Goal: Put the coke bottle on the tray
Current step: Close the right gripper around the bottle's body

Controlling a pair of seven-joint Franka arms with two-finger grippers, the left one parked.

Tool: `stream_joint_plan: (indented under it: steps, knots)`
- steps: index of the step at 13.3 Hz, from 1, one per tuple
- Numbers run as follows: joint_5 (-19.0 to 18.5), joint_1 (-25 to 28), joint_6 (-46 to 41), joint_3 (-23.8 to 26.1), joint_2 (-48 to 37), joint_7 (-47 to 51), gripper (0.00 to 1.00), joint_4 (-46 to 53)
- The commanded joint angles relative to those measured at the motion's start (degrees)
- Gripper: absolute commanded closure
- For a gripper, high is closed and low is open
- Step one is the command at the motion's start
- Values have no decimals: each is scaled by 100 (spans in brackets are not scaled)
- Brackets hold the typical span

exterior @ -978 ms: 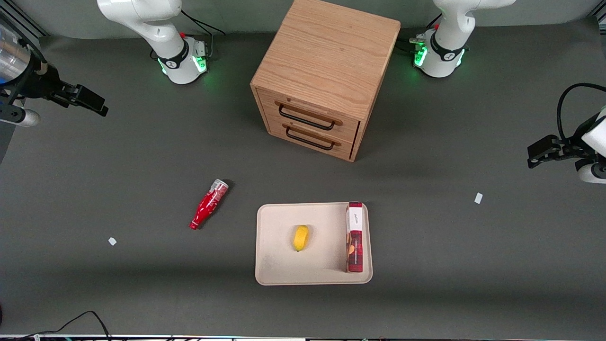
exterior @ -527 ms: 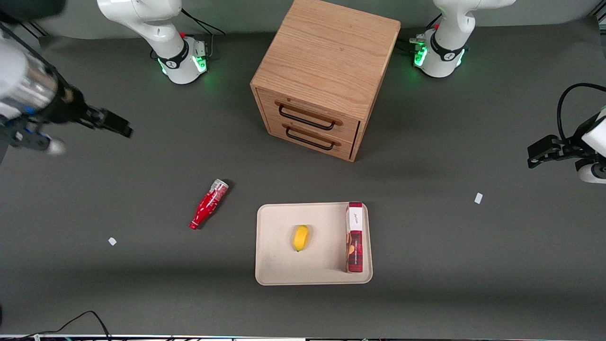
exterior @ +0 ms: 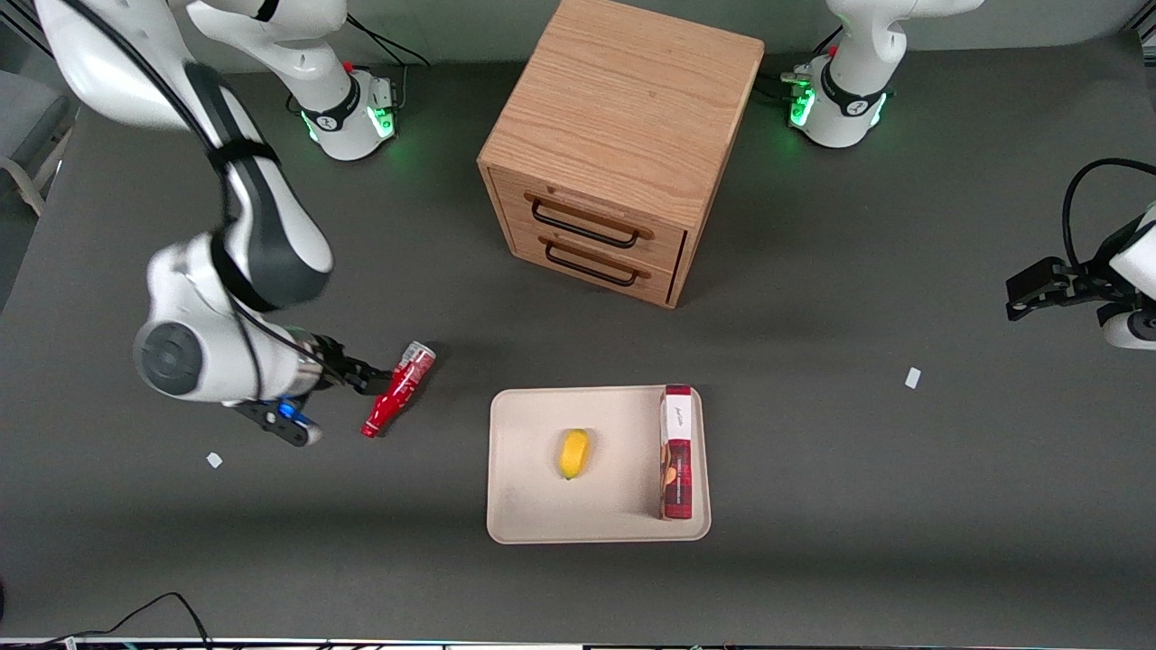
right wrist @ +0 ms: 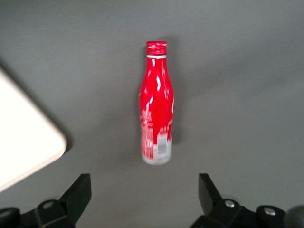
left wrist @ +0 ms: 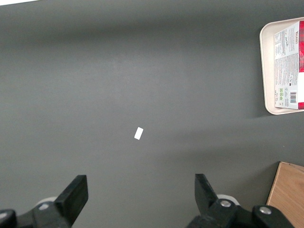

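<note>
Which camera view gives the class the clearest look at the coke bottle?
The right wrist view: the coke bottle lies whole on the table, cap to silvery base, between the open hand fingers. The front view shows it smaller, beside the hand and apart from the tray. The left wrist view does not show it.

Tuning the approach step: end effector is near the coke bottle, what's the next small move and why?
Probably descend straight onto the coke bottle and close across its body. The end effector is open, its fingers apart with the bottle's silvery base roughly centred between them, not yet touching. The bottle lies flat on the table, beside the tray, so nothing blocks a top-down grasp.
</note>
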Motion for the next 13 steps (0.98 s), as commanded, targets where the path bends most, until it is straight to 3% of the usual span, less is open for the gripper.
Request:
stream_joint_plan:
  steps: [1,4,9,10,11,12,13]
  knots:
    - [-405,-73,806,91,-9,541,0,-760]
    - [-406,-82,1783,91,201,568,0,-1229]
    - [-493,-73,2496,82,649,753,0,-1264]
    - [-528,-73,2645,65,659,753,5,-1369]
    - [-633,-73,2786,65,650,753,41,-1474]
    - [-704,-73,2787,65,641,744,99,-1484]
    - [-704,-55,2779,65,606,744,100,-1475]
